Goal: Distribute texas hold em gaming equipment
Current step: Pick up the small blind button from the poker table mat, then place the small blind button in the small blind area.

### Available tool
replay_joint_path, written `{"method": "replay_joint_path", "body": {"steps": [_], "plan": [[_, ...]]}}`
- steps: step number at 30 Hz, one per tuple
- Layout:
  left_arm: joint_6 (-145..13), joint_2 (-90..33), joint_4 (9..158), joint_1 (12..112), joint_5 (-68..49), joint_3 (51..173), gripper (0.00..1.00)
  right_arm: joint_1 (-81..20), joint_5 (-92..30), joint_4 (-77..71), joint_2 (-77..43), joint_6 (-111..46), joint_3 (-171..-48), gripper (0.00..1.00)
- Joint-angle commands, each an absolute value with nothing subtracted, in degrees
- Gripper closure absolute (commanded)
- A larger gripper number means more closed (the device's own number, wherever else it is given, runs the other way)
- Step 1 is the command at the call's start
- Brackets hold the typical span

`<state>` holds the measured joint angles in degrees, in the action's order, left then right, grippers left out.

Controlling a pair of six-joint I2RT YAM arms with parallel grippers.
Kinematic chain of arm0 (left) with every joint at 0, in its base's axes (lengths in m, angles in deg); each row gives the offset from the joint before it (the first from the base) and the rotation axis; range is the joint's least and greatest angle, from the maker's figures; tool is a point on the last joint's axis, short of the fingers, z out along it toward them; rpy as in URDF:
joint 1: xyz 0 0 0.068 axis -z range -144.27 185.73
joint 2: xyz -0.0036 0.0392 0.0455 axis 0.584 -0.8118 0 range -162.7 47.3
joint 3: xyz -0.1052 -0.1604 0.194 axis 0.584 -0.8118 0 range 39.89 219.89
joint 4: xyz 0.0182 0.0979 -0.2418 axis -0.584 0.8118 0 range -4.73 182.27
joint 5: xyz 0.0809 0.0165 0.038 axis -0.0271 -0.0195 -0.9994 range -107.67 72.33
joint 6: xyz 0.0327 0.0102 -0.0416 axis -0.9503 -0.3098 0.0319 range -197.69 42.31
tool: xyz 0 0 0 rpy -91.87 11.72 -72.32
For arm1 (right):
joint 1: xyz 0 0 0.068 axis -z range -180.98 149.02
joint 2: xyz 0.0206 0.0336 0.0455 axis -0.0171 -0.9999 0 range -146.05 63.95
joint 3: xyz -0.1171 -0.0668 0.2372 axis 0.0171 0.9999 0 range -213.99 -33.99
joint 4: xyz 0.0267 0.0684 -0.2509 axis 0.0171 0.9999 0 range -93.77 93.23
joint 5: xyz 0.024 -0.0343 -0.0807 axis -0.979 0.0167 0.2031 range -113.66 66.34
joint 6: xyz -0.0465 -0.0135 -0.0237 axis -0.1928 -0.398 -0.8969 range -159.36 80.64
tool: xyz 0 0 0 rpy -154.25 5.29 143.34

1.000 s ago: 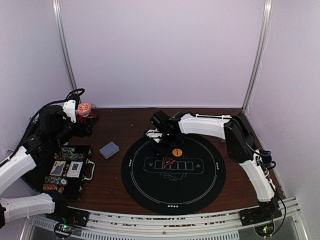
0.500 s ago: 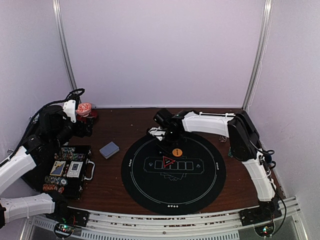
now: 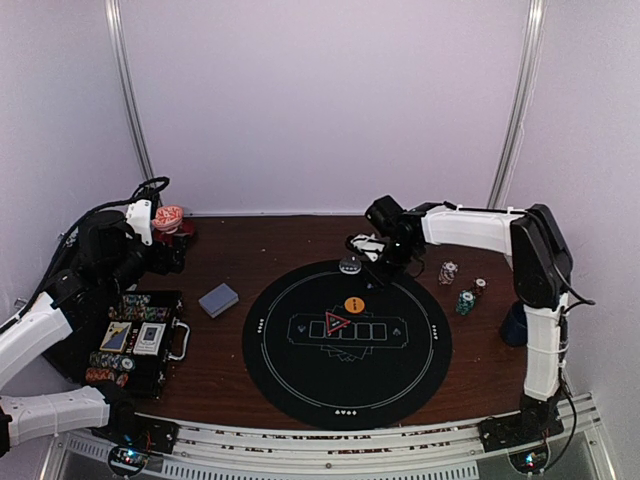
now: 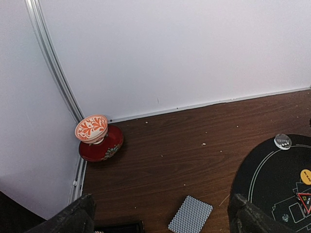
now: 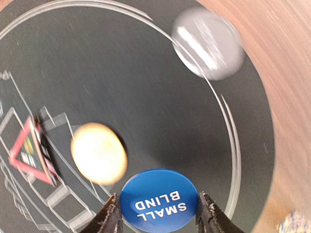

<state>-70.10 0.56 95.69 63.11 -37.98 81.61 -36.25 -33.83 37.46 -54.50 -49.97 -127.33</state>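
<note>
My right gripper [image 3: 385,256] hovers over the far edge of the round black mat [image 3: 300,380]. In the right wrist view the right gripper [image 5: 159,213] is shut on a blue button [image 5: 159,200] marked SMALL BLIND, held flat between both fingers. Below it on the mat lie an orange button [image 5: 98,153], a pale grey button [image 5: 208,42] and the red triangle marker [image 5: 31,150]. A grey-blue card deck [image 3: 218,299] lies left of the mat. My left gripper [image 4: 160,211] hangs open and empty left of the deck [image 4: 190,214].
Poker chip stacks [image 3: 448,272] [image 3: 465,300] stand right of the mat, with a dark blue mug [image 3: 515,325] beyond them. An open black case [image 3: 135,340] with chips and cards sits at the left. An orange-and-white bowl [image 3: 170,216] on a red bowl stands in the back left corner.
My right arm has swung from the mat's upper left to its upper right, carrying the blue button. The chip stacks and the mug have come into sight. The left arm has not moved.
</note>
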Motion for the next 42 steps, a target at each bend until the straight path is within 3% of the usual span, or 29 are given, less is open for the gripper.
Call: {"method": "replay_joint_path", "body": {"steps": [1,15,31,42], "plan": [[-70.2,0.9,93.3,63.2,-37.3,82.9,0.02,-32.6,-33.4,35.1,-46.0,-52.1,-117.9,0.54],[-70.3,1.1,93.3,63.1,-37.6,82.8,0.02,-25.1,-33.2,30.8,-29.8,-56.9,-91.3,0.53],[-70.3,1.2,93.3,63.1,-37.8,82.8,0.02,-23.9,-33.5,29.7,-27.3,-59.2,-83.8,0.53],[-70.3,1.2,93.3,63.2,-38.0,82.8,0.02,-24.0,-34.0,32.9,-26.4,-59.0,-89.6,0.32]]}}
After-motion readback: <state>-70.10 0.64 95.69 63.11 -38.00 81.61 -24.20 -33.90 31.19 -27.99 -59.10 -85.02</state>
